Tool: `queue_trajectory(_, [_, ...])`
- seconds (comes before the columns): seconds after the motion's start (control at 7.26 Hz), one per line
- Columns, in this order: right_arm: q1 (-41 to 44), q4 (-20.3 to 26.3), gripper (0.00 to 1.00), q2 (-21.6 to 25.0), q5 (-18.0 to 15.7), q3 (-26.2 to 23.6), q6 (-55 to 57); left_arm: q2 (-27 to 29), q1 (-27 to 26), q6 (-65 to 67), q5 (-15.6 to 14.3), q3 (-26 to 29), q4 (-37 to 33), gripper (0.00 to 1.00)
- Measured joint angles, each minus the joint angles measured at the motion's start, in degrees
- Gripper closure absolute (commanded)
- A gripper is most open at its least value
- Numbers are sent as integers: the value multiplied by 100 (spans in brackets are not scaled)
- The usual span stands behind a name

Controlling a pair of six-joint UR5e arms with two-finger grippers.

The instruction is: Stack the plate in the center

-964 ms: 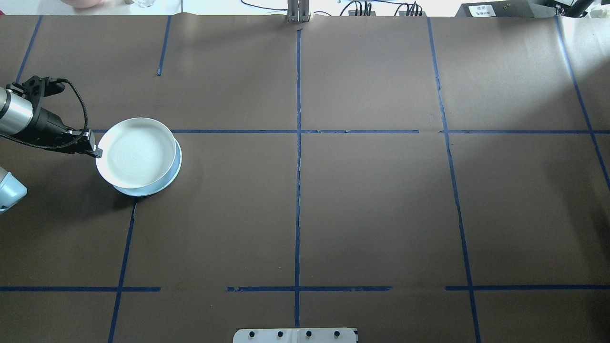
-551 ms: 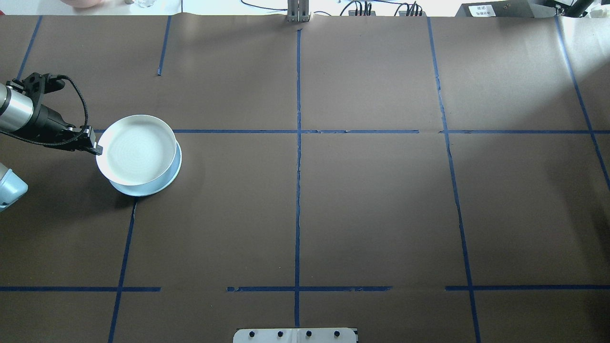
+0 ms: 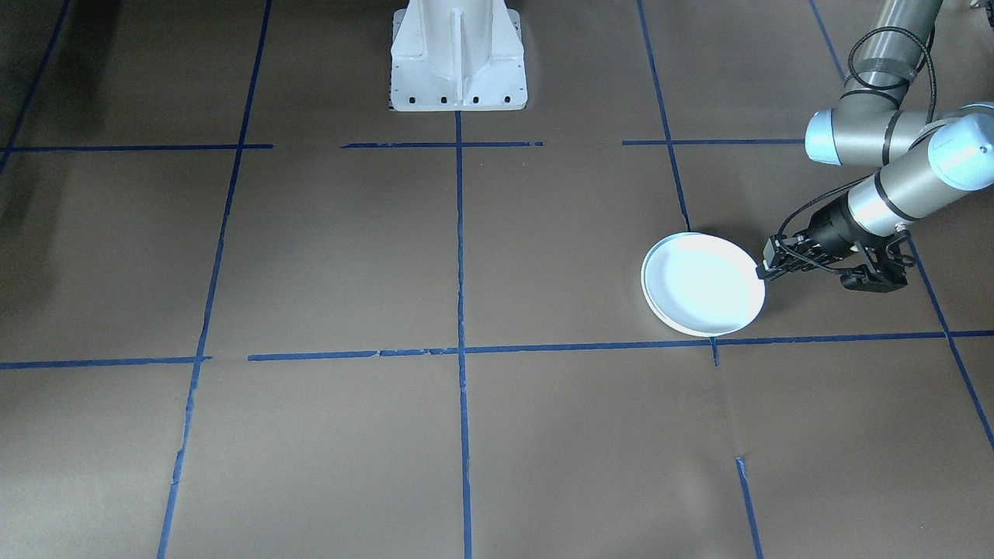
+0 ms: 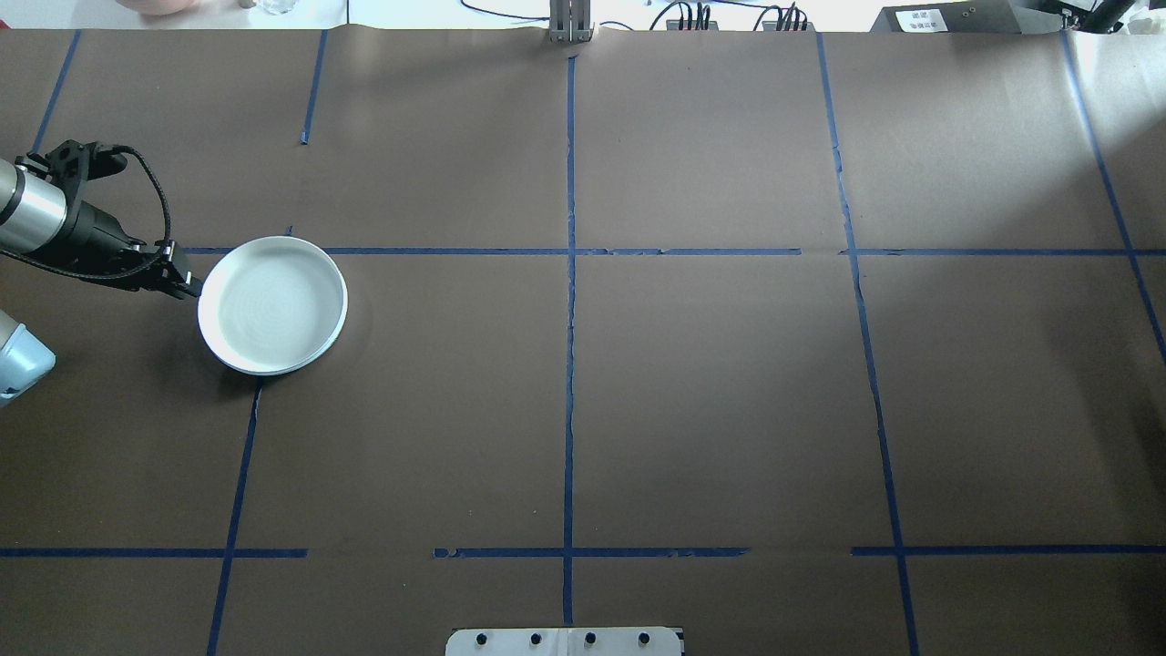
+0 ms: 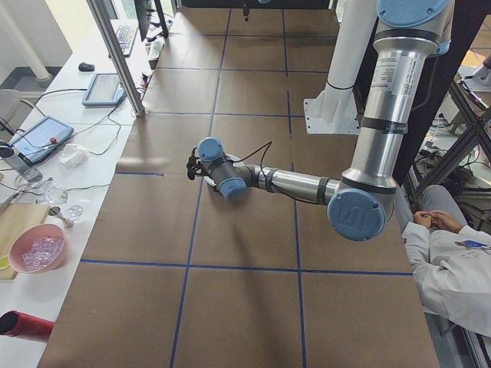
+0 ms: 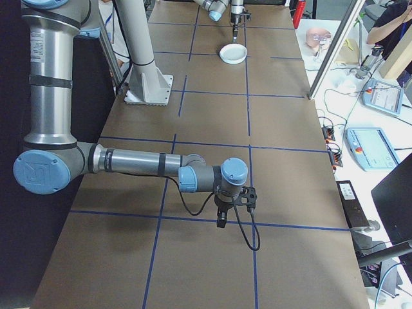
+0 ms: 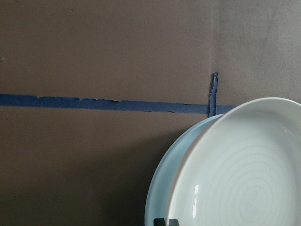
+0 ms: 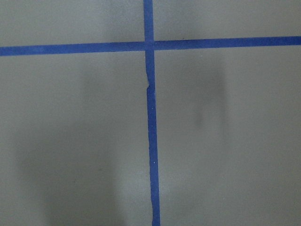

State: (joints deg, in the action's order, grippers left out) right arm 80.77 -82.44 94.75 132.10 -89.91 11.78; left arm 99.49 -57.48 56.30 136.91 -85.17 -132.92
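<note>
Where the left claw (image 4: 187,288) reaches in low from the robot's left side of the worktop (image 4: 692,392), its tips sit right at the outer rim of the top plate (image 4: 271,305), and whether they pinch that rim, touch it or stand just clear cannot be told. The top plate is round, shallow and pale bluish-white, with a raised rim and faint concentric rings on its smooth, glossy face. It rests nested on a second plate (image 7: 181,150) of the same shape, whose pale blue edge peeks out as a thin crescent on one side in the left wrist view. The pair lies just beside a crossing of blue tape lines (image 4: 455,251), well apart from the middle of the worktop. The worktop is covered in matte brown paper, divided into large rectangles by the tape, which is frayed and broken in places. The left arm has silver tube sections, pale blue joint caps and a looping black cable. The right claw (image 6: 221,219) hangs pointing down over another tape crossing at the far end of the worktop, and its state cannot be told.
</note>
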Motion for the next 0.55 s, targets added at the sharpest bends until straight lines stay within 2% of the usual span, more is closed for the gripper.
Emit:
queue_trajectory(0.28, [0,0,0,0,0,0,0,-6,-53,-86,-5,-5,5,0])
queue_trajectory(0.55, [0,0,0,0,0,0,0,-74,-596,-927,12,-54,412,0])
